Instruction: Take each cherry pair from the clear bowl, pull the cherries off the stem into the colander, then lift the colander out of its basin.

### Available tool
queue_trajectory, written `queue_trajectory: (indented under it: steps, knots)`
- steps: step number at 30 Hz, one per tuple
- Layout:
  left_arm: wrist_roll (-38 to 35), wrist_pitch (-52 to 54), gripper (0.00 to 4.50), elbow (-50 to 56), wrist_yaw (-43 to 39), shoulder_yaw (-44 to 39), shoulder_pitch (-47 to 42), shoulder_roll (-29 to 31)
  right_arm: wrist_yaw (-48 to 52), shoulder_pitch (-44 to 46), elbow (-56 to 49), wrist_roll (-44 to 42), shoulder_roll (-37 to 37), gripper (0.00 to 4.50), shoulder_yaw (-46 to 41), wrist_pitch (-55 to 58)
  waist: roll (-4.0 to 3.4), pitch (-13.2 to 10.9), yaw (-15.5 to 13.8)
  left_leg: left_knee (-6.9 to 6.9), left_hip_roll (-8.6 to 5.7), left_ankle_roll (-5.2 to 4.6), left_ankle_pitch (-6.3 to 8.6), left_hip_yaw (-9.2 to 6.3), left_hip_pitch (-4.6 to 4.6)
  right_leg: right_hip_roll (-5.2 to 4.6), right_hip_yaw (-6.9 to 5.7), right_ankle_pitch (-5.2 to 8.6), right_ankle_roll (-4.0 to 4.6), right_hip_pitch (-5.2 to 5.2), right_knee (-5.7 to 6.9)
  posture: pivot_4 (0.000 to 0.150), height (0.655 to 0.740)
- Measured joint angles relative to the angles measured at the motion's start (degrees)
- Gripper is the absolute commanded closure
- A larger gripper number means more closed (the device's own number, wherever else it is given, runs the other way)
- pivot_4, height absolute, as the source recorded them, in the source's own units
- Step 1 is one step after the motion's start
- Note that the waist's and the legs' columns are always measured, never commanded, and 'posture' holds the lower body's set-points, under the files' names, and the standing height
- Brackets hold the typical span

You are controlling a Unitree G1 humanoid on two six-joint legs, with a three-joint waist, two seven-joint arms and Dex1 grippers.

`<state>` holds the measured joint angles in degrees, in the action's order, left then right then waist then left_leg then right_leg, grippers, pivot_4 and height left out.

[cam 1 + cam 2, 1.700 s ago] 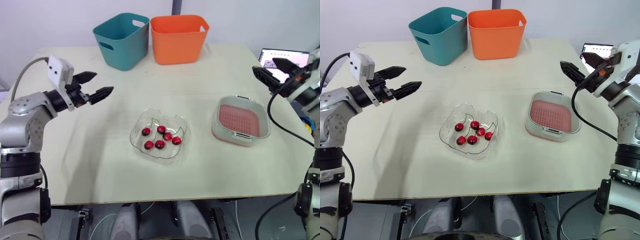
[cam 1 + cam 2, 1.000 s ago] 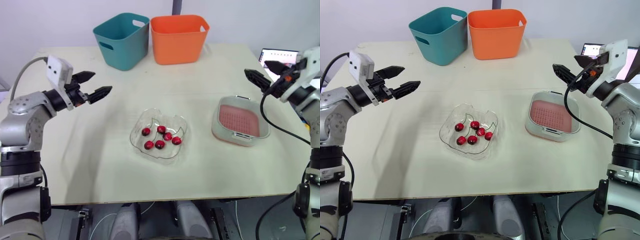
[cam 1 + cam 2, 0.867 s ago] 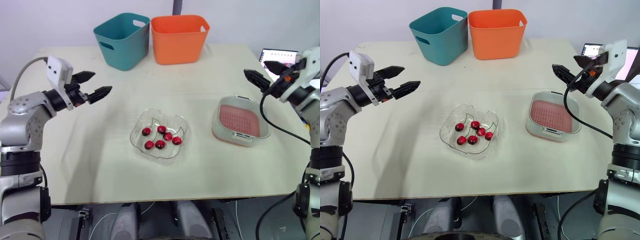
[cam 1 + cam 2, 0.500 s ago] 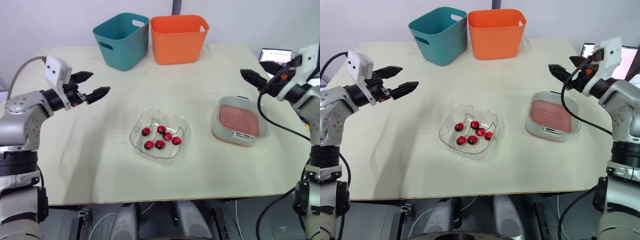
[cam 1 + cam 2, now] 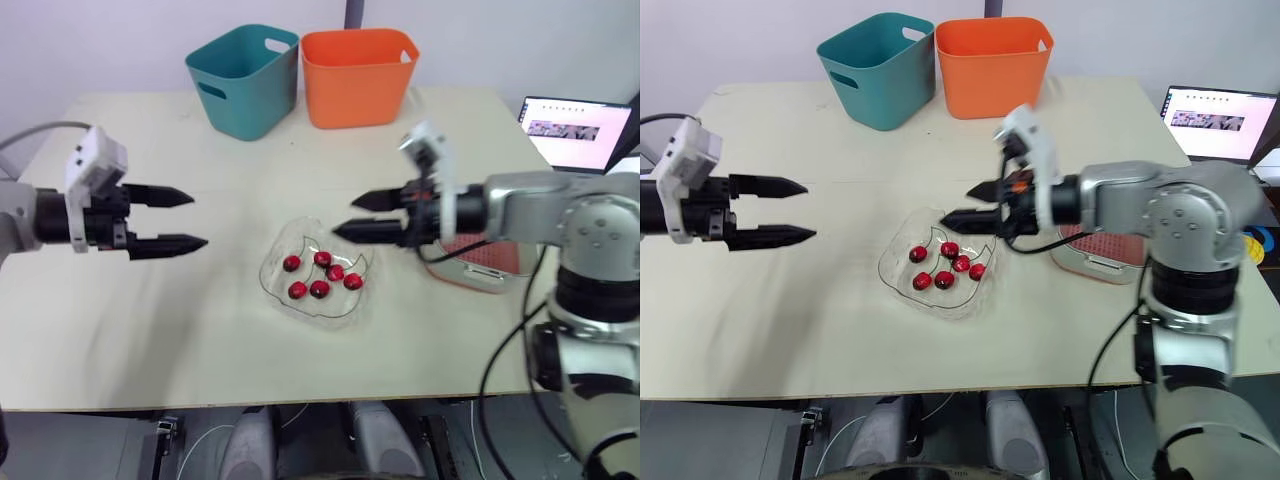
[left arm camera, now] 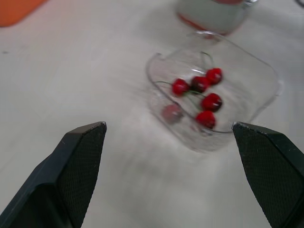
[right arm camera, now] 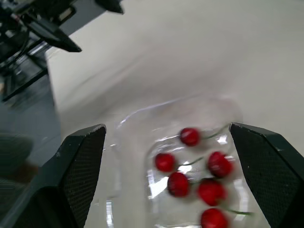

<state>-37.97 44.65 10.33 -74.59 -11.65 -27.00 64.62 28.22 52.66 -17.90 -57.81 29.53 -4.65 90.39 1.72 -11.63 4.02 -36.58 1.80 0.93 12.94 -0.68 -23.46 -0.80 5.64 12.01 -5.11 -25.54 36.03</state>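
— Pale bench (image 5: 200,330) against a plain wall. What stands on it?

— At the far edge, a teal bin (image 5: 245,80) and an orange bin (image 5: 360,75) side by side. A laptop (image 5: 575,130) with a lit screen shows past the right corner.

— Where are the cherries?

— Six cherries (image 5: 322,259) on green stems lie together in the clear bowl (image 5: 270,278), near the middle of the bench. None has been lifted. The colander (image 5: 485,258) sits in its basin (image 5: 470,283) just to the right of the bowl.

— And the left fingers?

— The left fingers (image 5: 190,241) are spread wide and hold nothing. They hang above the bench, well to the left of the bowl, with the tips pointing toward it.

— The right ones?

— The right fingers (image 5: 350,231) are also apart and empty. The right arm reaches across above the colander and hides its far part. The tips are at the bowl's far right edge, over the rim. They do not touch the rim. In the right wrist view the cherries lie straight ahead, between the two fingers.
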Motion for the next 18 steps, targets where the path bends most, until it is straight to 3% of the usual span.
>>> queue_trajectory:
  steps: [5, 13, 18]
  knots:
    - [-3.19, 3.07, 0.01, 6.56, 2.45, -0.16, 0.6, -0.65, -14.39, 0.03, 6.01, -0.85, -8.82, 0.04, 1.86, 1.71, 0.02, 0.01, 0.17, 0.01, 0.01, 0.0, 0.0, 0.02, -0.02, 0.02, 0.0, -0.02, 0.02, -0.05, 0.01, 0.15, 0.74]
    - [-6.67, 5.18, 0.01, 9.99, 6.75, -0.9, 0.94, -1.17, -32.05, -2.37, 10.11, -7.78, -10.1, 0.04, 5.55, 1.72, 0.02, 0.01, 0.23, 0.05, 0.02, -0.01, 0.0, 0.02, -0.01, 0.08, 0.01, -0.02, 0.01, -0.06, -0.01, 0.15, 0.74]
    - [-6.74, 4.5, 0.0, 10.01, 7.91, -1.13, 2.75, -2.26, -38.42, -2.89, 10.85, -8.86, -10.7, 1.24, 8.01, 1.72, 0.02, 0.01, 0.5, 0.06, 0.04, -0.01, 0.0, 0.01, 0.0, 0.12, 0.02, -0.02, 0.02, -0.07, 0.0, 0.15, 0.74]
